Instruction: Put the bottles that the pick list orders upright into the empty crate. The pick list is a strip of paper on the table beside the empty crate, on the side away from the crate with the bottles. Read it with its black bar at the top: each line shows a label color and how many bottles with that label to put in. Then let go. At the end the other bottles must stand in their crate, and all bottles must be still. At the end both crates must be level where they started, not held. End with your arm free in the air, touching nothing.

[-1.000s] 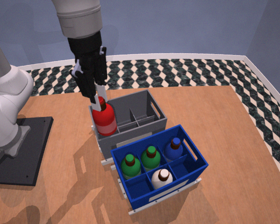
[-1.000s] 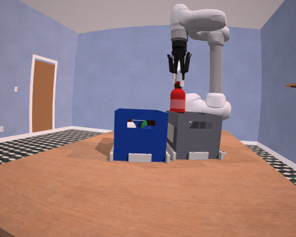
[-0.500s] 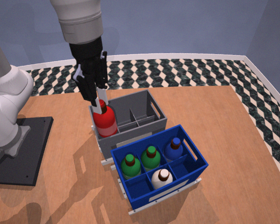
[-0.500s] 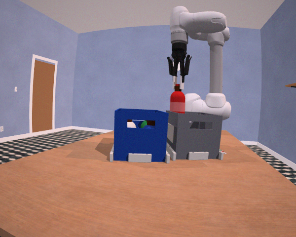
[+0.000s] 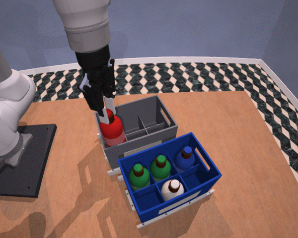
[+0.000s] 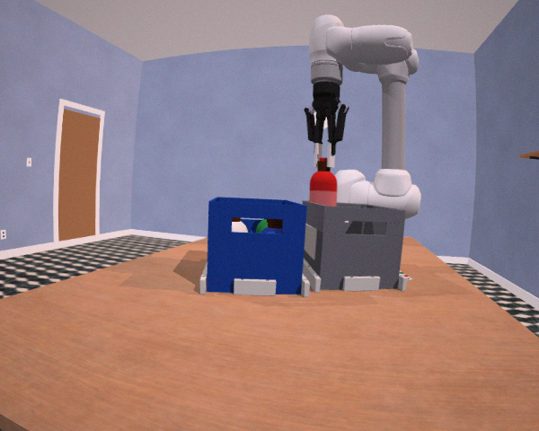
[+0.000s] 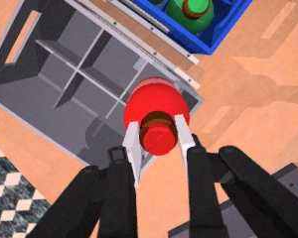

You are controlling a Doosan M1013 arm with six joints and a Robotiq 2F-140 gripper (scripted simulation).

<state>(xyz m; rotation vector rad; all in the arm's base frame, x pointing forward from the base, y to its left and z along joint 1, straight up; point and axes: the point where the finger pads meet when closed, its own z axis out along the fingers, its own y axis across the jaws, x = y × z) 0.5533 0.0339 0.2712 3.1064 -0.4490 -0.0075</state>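
My gripper (image 5: 108, 114) (image 6: 323, 161) (image 7: 158, 131) is shut on the neck of a red bottle (image 5: 112, 129) (image 6: 322, 183) (image 7: 156, 101). The bottle is upright, its lower end just inside the grey crate (image 5: 111, 154) (image 6: 362, 259) (image 7: 17, 81), at the corner compartment nearest the robot base and the blue crate. Its bottom is hidden. The grey crate's other compartments look empty. The blue crate (image 5: 149, 215) (image 6: 256, 259) (image 7: 204, 48) holds two green bottles (image 5: 138, 178) (image 5: 160, 169), a blue bottle (image 5: 184, 159) and a white bottle (image 5: 171, 190), all upright.
Light rails (image 5: 168, 213) (image 6: 361, 283) stand around the crates. The crates stand close side by side. A sliver of the pick list (image 6: 405, 276) shows beyond the grey crate, unreadable here. The robot's dark base plate (image 5: 45, 153) lies to the left in the top view.
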